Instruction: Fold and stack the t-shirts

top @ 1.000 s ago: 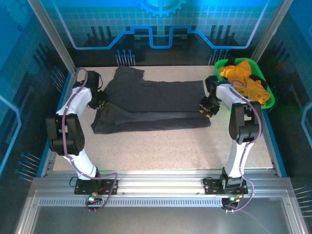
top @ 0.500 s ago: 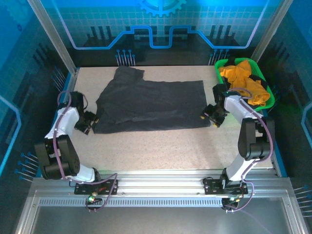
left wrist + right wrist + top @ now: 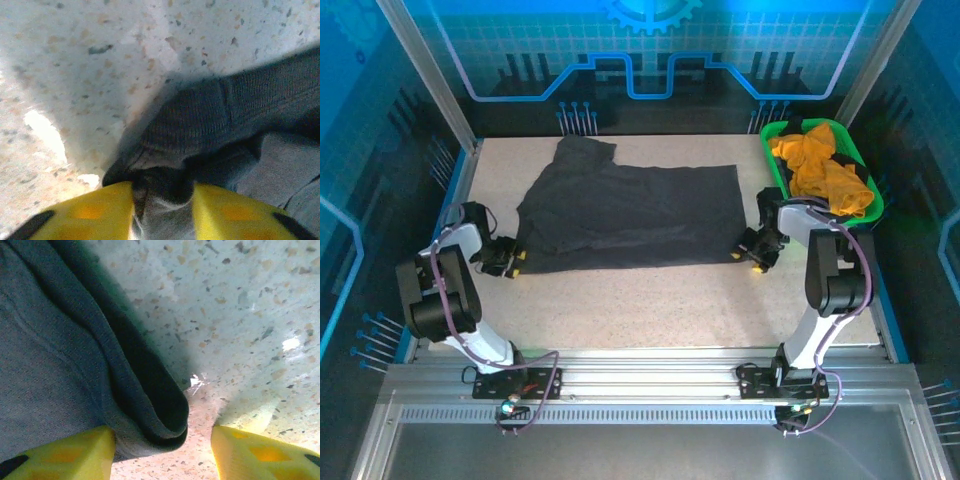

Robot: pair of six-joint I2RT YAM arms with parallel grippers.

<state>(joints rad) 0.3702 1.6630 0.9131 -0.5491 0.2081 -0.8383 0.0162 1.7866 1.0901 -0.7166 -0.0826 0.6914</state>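
Dark charcoal-grey cloth t-shirt (image 3: 630, 215) on speckled tabletop (image 3: 650, 300), left end effector (image 3: 162, 195) closing on its near-left corner, right end effector (image 3: 162, 437) released, straddling its right hem

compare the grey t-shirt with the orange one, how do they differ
The grey t-shirt lies on the table; the orange t-shirt sits in the green basket. The grey one is spread flat, the orange one crumpled in a heap. The left tool and right tool are at the grey one's near corners, neither at the orange one. Both are soft cloth.
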